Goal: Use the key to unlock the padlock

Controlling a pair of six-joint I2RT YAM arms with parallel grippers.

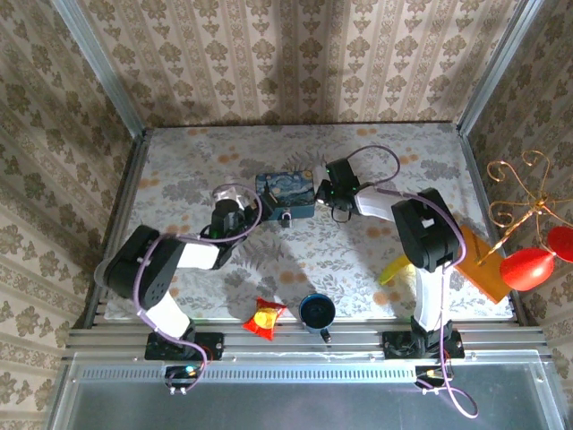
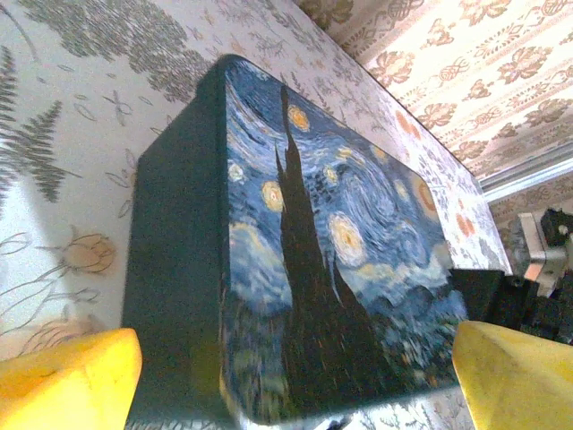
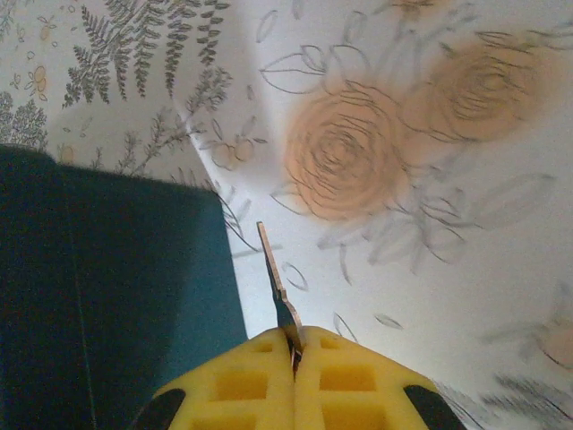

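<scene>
The step in hand is bringing the key to the lock. The right claw [image 3: 294,345] is pressed closed on the key [image 3: 272,269], and the thin blade sticks out past the yellow pads, seen edge-on. It hovers over the flowered tabletop [image 3: 466,269], just beside one side wall of the blue starry-night tin [image 3: 107,296].

The padlock [image 1: 286,218] sits at the tin's near side, the side turned toward the arm bases, close against the wall. It is very small, and I cannot tell which way its keyhole faces.

The left claw [image 2: 291,376] is spread wide and holds nothing. Its two yellow fingers [image 2: 67,376] stand on either side of the tin's end, and I cannot tell if they touch it.

I judge that the next move asks the right claw to carry the key around the tin's corner to the near side and then aim the blade tip at the keyhole. This needs a fine turn of the wrist. The left claw will probably have to steady the tin or the lock, since such a light lock could swing away.

There is open tabletop on the near side of the tin. The dark cup [image 1: 317,311] and the red snack packet [image 1: 264,316] lie well apart from the tin, toward the near edge. Behind the tin the papered wall is not far off, so room there is smaller.
</scene>
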